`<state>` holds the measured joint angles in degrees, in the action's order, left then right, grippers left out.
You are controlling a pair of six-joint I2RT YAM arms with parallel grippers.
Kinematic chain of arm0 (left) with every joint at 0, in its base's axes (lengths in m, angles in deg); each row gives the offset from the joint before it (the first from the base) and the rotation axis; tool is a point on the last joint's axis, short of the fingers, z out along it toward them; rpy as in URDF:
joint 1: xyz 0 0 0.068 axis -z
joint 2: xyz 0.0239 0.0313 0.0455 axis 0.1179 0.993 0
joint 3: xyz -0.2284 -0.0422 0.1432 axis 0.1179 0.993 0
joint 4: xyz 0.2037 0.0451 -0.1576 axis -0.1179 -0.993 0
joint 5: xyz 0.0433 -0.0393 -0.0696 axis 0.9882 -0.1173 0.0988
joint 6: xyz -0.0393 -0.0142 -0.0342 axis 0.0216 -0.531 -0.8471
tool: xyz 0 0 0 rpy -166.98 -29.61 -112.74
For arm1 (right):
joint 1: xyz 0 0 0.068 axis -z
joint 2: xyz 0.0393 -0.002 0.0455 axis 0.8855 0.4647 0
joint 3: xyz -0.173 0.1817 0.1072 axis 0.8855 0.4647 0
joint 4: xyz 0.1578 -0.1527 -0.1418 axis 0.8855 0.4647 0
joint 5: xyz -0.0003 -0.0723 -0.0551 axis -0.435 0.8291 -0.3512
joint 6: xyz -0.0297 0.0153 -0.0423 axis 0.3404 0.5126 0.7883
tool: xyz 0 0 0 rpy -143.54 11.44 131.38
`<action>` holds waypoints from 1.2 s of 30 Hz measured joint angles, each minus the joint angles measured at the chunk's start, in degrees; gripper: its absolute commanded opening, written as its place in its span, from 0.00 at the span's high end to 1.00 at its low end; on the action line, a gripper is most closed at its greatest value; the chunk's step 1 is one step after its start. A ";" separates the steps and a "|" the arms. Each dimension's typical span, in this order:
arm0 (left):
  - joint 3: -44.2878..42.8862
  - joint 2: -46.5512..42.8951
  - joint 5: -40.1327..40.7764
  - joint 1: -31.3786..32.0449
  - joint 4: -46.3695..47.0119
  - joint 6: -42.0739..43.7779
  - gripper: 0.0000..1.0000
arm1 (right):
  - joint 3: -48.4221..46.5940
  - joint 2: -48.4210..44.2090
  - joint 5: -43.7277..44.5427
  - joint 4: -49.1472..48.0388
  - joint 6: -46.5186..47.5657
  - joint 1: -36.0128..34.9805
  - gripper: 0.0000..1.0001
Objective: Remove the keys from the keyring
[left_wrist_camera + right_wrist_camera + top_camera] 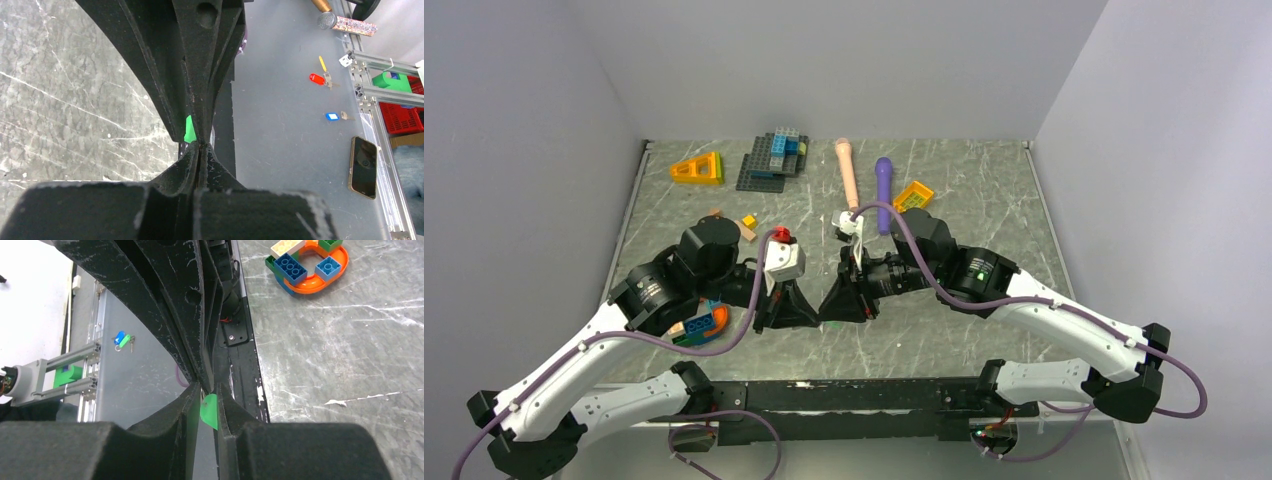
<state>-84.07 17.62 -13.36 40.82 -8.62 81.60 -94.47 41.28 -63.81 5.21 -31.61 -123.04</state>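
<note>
Two grippers meet tip to tip. Right gripper (208, 389) pinches a green key tag (209, 412) between narrow jaws; left gripper (200, 150), directly opposite, is pressed closed, its catch hidden. Tag looks like light, stiff, slippery plastic, best held across its flat faces.

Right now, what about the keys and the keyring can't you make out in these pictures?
The keyring: in no view; likely hidden by the shut left gripper and right gripper.
The green tag: only a sliver shows in each wrist view, between fingers.
Top view: the pinch point is too small and dark.
</note>
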 measured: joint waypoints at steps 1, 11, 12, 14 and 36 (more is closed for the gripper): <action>0.00 0.00 0.17 0.00 0.00 -0.04 1.00 | 0.00 -0.02 0.02 0.09 0.02 0.00 0.78; 0.00 0.37 1.20 0.00 0.17 -0.20 1.00 | 0.00 -0.04 0.00 0.55 0.04 0.09 0.98; 0.00 0.44 1.38 -0.02 0.17 -0.20 1.00 | 0.00 0.00 -0.09 0.55 0.02 0.17 1.00; 0.00 0.63 1.40 -0.04 0.04 -0.35 1.00 | 0.00 0.11 -0.28 0.66 0.15 0.17 1.00; 2.47 -2.86 4.59 -0.17 3.78 -6.19 1.00 | 12.33 -7.02 2.14 -15.56 -6.51 0.26 1.00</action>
<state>-81.60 14.75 -8.77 40.65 -4.84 75.41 -82.15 34.26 -61.67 -10.35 -38.13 -122.78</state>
